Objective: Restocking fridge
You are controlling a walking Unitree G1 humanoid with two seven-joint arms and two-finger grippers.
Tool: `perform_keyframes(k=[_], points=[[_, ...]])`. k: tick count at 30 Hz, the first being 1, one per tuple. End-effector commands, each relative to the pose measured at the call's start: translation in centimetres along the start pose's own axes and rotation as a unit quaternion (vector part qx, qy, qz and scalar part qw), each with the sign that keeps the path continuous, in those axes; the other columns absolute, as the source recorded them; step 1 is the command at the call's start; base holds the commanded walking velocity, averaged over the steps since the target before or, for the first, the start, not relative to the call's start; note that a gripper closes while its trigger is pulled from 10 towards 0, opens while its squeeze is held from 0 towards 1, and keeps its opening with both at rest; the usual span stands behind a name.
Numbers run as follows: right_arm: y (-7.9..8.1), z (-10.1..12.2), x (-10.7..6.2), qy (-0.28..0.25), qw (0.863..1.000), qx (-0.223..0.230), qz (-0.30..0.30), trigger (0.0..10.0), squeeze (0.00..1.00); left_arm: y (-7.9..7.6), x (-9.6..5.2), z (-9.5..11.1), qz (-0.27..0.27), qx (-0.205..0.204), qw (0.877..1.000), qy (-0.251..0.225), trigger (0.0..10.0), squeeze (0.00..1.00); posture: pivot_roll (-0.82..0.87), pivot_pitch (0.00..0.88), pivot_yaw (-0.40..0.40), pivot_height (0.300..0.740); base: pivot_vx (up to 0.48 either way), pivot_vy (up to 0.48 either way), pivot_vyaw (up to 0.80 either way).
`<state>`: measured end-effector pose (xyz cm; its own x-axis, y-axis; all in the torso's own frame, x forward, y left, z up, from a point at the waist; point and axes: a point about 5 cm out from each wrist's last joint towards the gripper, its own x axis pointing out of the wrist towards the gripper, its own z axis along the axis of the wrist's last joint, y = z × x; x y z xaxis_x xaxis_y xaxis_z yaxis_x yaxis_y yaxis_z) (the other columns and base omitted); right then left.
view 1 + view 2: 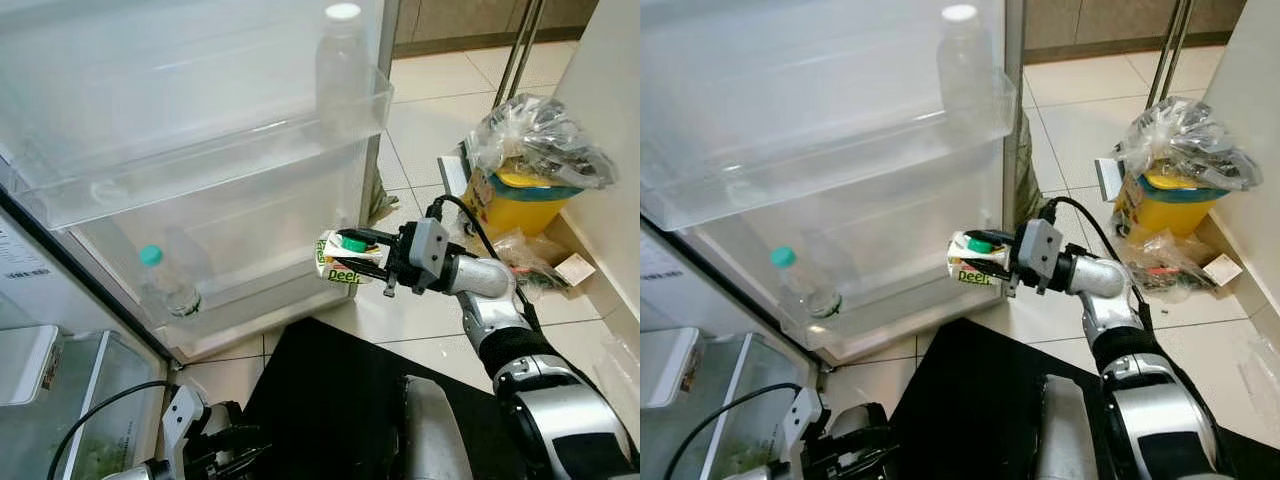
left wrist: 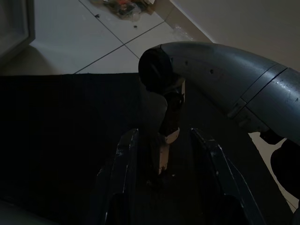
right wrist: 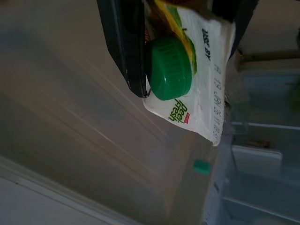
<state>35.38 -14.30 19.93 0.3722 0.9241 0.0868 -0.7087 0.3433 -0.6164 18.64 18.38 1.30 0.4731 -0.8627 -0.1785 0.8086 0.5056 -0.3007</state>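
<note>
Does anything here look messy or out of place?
Yes. A clear plastic bottle with a teal cap stands upright in the lower fridge door shelf, but crumpled plastic bags spill over the yellow bin onto the tiled floor.

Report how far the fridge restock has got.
Done: two bottles sit in the door shelves, one with a white cap above, one with a teal cap below. In hand: the right gripper holds a juice carton beside the lower shelf. Left: setting the carton in. The left gripper hangs idle.
</note>
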Motion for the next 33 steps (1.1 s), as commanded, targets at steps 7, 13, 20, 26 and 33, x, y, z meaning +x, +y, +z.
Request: perform_keyframes(k=[7, 13, 20, 26, 33], points=[[-1.5, 1.9, 1.3, -0.057, 0.998, -0.022, -0.029, 10.0, 0.0, -0.2, -0.8, -0.7, 0.004, -0.01, 1.0, 0.02, 10.0, 0.0, 0.12, 0.305, 0.061, 0.45, 0.0, 0.0, 0.0], [-1.9, 2.5, 2.1, -0.06, 0.997, -0.032, -0.031, 10.0, 0.0, -0.3, -0.6, -0.8, 0.003, -0.012, 1.0, 0.021, 10.0, 0.0, 0.11, 0.305, 0.057, 0.45, 0.0, 0.0, 0.0], [-2.1, 2.6, 2.2, -0.068, 0.995, -0.034, -0.066, 10.0, 0.0, -0.3, 0.0, -0.7, 0.0, -0.013, 1.0, 0.016, 10.0, 0.0, 0.11, 0.303, 0.054, 0.45, 0.0, 0.0, 0.0], [-1.8, 2.7, 2.7, -0.053, 0.994, -0.071, -0.058, 10.0, 0.0, -0.5, 0.0, -0.8, -0.001, -0.013, 1.0, 0.016, 10.0, 0.0, 0.11, 0.306, 0.053, 0.45, 0.0, 0.0, 0.0], [-0.9, 2.7, 3.6, -0.046, 0.992, -0.114, -0.04, 10.0, 0.0, -0.7, -0.3, -0.9, 0.001, -0.014, 1.0, 0.017, 10.0, 0.0, 0.12, 0.309, 0.05, 0.45, 0.0, 0.0, 0.0]])
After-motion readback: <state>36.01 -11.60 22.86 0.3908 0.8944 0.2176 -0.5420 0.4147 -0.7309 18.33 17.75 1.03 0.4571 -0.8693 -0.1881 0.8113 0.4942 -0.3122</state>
